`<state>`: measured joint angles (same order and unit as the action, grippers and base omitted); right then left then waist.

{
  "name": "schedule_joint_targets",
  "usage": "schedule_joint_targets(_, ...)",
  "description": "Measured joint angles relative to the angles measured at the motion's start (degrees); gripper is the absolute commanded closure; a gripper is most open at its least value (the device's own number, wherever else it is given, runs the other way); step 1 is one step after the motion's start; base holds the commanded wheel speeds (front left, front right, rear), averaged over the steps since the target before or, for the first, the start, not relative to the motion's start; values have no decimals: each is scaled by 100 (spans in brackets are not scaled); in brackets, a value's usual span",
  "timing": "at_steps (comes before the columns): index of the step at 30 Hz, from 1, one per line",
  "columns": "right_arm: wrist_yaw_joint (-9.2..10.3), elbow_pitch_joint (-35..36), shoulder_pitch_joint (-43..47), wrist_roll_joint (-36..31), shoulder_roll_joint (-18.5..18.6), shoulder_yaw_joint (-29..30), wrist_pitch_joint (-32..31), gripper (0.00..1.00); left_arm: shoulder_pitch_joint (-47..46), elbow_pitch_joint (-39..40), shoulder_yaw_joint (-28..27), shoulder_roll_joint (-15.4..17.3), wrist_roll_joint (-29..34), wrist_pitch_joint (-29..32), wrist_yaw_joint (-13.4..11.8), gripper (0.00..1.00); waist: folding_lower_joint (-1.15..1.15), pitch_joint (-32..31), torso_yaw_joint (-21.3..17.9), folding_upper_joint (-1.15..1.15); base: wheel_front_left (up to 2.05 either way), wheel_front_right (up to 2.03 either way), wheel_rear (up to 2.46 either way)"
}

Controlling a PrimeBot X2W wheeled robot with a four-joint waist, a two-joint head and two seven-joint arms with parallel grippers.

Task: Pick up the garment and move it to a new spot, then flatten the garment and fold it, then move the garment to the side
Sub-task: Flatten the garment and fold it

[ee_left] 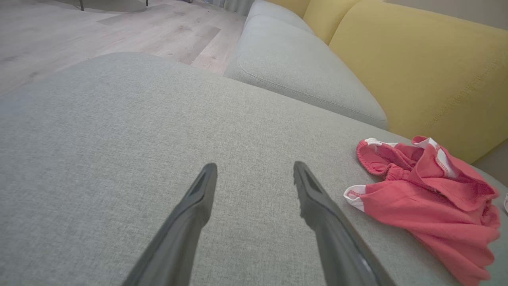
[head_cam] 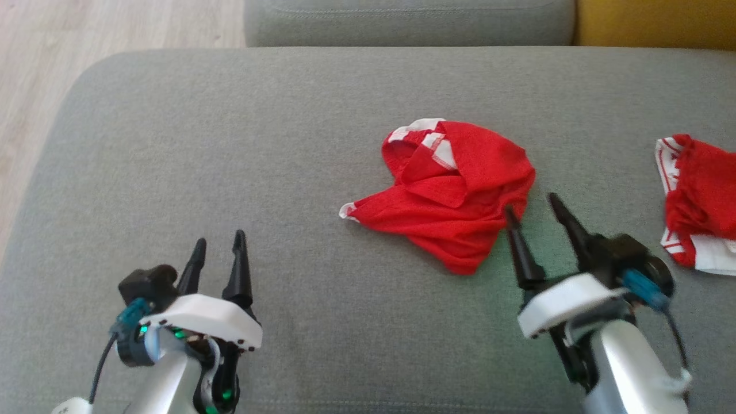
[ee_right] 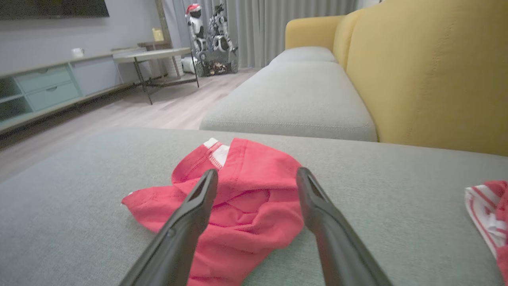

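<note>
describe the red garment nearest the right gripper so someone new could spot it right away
On the wide grey cushion before the yellow backrest, look near the middle, just beyond the open right gripper. There lies a crumpled red garment. Unlike the second red garment farther right with its striped white band, this one is mostly plain red, one white-tipped corner pointing left.

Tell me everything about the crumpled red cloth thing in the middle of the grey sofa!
The crumpled red garment looks like thin, soft fabric with white trim and white stitching at its edges. It lies in a loose heap, folded over itself, not flattened, with one white-tipped corner sticking out toward the robot's left. It rests on the wide grey fabric cushion. The right gripper stands open right at its near edge; whether a finger touches it is unclear.
</note>
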<state>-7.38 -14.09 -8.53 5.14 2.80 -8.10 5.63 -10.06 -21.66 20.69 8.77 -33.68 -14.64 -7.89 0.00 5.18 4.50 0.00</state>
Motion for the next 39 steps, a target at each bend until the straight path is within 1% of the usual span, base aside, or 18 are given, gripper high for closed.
schedule_joint_targets(5, 0, -513, -573, -169, 5, -187, -405, 0, -6, -113, -111, -189, 264, 0, 204, 0, 0, 81, 156, 0, 0, 0, 0)
schedule_joint_targets(6, 0, -513, -573, -169, 5, -187, -405, 0, -6, -113, -111, -189, 264, 0, 204, 0, 0, 81, 156, 0, 0, 0, 0)
schedule_joint_targets(10, 0, -951, -1066, -168, 7, -264, -532, 0, -37, -244, -138, -346, 385, 0, 353, 0, 0, 157, 292, 0, 0, 0, 0)
schedule_joint_targets(12, 0, -1203, -1250, -170, 10, -264, -586, 0, -72, -289, -157, -402, 446, 0, 421, 0, 0, 197, 357, 0, 0, 0, 0)
schedule_joint_targets(13, 0, -1470, -1393, -290, 10, -252, -650, 0, -88, -319, -219, -438, 498, 0, 449, 0, 0, 235, 419, 0, 0, 0, 0)
schedule_joint_targets(16, 0, -1834, -1545, -566, 10, -131, -719, 0, -88, -410, -305, -494, 552, 0, 511, 0, 0, 283, 503, 0, 0, 0, 0)
schedule_joint_targets(22, 0, -2296, -1784, -622, 19, -36, -706, 0, -88, -480, -422, -570, 646, 0, 644, 0, 0, 360, 576, 0, 0, 0, 0)
schedule_joint_targets(23, 0, -2359, -1824, -622, 19, -32, -705, 61, -88, -494, -448, -572, 649, 0, 649, 0, 0, 367, 576, 0, 0, 0, 0)
schedule_joint_targets(24, 0, -2405, -1856, -622, 19, -29, -702, 100, -89, -510, -466, -572, 664, 0, 667, 0, 0, 372, 575, 0, 0, 0, 0)
schedule_joint_targets(28, 0, -2550, -2006, -608, 19, -15, -602, 100, -89, -548, -485, -590, 693, 0, 694, 0, 0, 380, 545, 0, 0, 0, 0)
schedule_joint_targets(32, 0, -2525, -2205, -379, 24, -137, -490, 100, -92, -580, -503, -604, 694, 0, 740, 0, 0, 341, 478, 0, 0, 0, 0)
schedule_joint_targets(36, 0, -2327, -2630, -80, 44, -539, -450, 100, -92, -615, -523, -606, 681, 0, 748, 0, 0, 238, 410, 0, 0, 0, 0)
schedule_joint_targets(39, 0, -2096, -3197, 282, 83, -1078, -437, 100, -91, -615, -500, -609, 592, 0, 747, 0, 0, 144, 368, 0, 0, 0, 0)
